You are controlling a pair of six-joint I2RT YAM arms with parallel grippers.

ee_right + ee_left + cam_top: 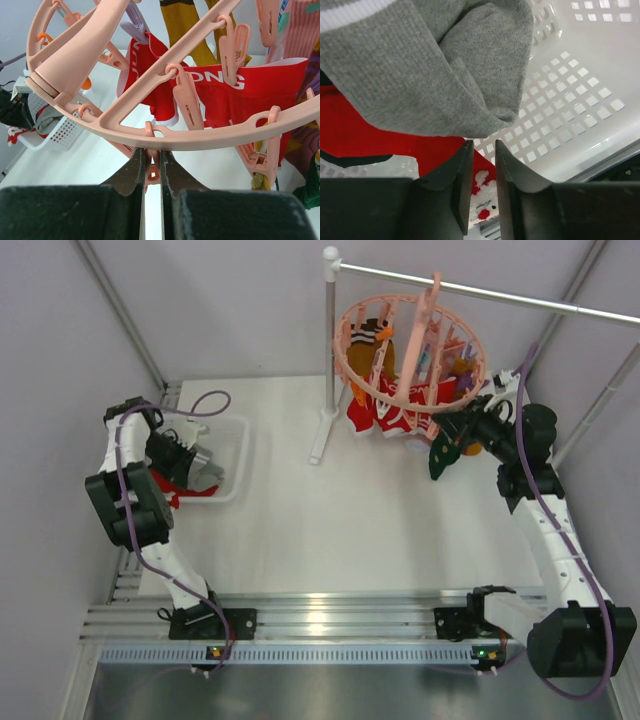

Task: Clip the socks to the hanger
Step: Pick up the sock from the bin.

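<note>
Right wrist alone shows right hand pinching hanger clip, left wrist — left hand slightly parted

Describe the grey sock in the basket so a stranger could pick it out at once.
Start at the white mesh basket on the left side of the table. Inside it, the grey sock lies crumpled over a red sock. It alone is plain ribbed grey, with a white band at one end.
</note>
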